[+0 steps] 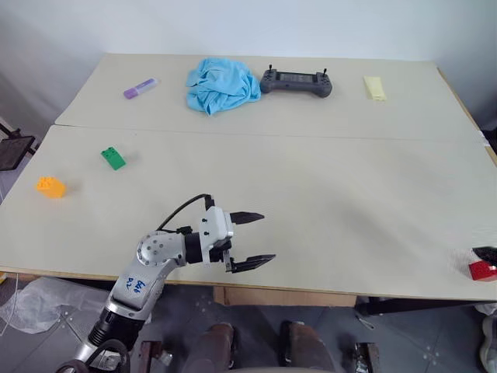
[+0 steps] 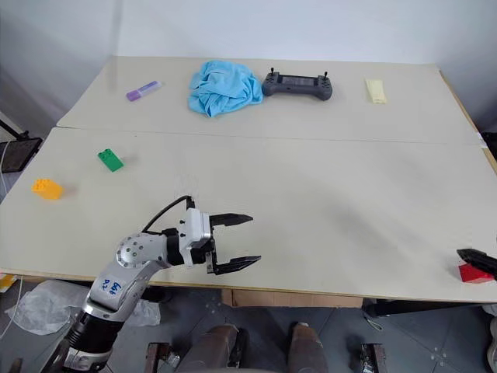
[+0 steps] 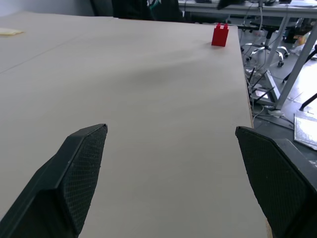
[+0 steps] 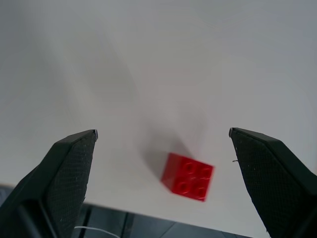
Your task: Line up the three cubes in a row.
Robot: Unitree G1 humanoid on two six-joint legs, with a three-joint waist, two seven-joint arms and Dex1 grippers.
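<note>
The red cube [image 1: 481, 270] sits at the table's near right edge; the right wrist view looks down on the same red cube [image 4: 187, 176], lying between the wide-apart fingers of my right gripper [image 4: 163, 144], which is open and hovers above it. A black fingertip [image 2: 475, 259] shows beside it at the right edge. The green cube [image 1: 112, 158] and the orange-yellow cube [image 1: 50, 186] lie apart on the left side of the table. My left gripper [image 1: 255, 238] is open near the front edge, pointing right toward the distant red cube [image 3: 220, 34], holding nothing.
At the back of the table [image 1: 326, 186] lie a purple marker [image 1: 140, 88], a crumpled blue cloth [image 1: 221, 85], a grey handheld controller [image 1: 296, 81] and a pale yellow flat piece [image 1: 374, 87]. A seam runs across the table between back and front halves.
</note>
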